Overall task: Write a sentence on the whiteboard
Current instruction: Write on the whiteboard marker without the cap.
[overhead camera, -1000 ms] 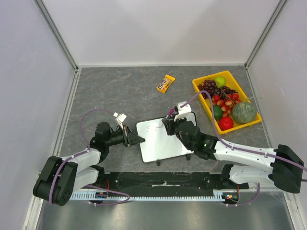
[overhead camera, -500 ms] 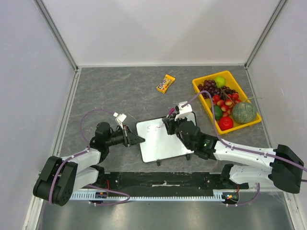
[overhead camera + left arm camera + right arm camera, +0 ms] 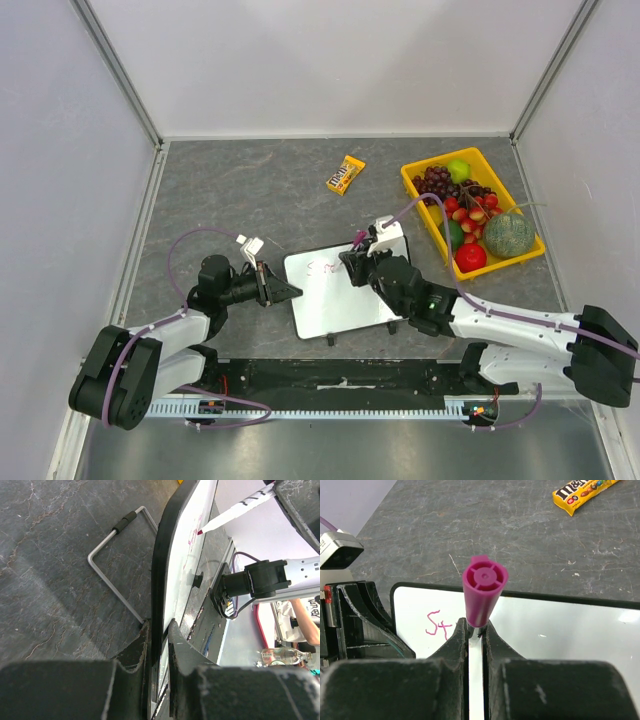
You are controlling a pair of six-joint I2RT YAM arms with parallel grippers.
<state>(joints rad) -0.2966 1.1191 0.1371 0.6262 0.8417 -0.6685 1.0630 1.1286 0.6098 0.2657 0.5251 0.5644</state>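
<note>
The whiteboard (image 3: 345, 300) lies propped on the table in front of the arms. My left gripper (image 3: 292, 291) is shut on its left rim; in the left wrist view the black rim (image 3: 162, 575) runs edge-on between the fingers of the gripper (image 3: 159, 636). My right gripper (image 3: 358, 262) is shut on a pink marker (image 3: 484, 587), held upright with its tip on the board (image 3: 560, 630). The sentence reads pink "St" (image 3: 438, 625) and at least one more letter near the board's upper left, also faint in the top view (image 3: 322, 267). The marker tip (image 3: 200, 531) touches the board.
A yellow tray (image 3: 411, 181) of fruit stands at the back right. A candy pack (image 3: 347, 174) lies behind the board, also in the right wrist view (image 3: 582, 492). The board's wire stand (image 3: 117, 575) rests on the table beneath it. White walls enclose the table.
My right gripper has moved slightly to the right with the marker, and the pink writing has grown slightly. The left gripper and board have not moved.
</note>
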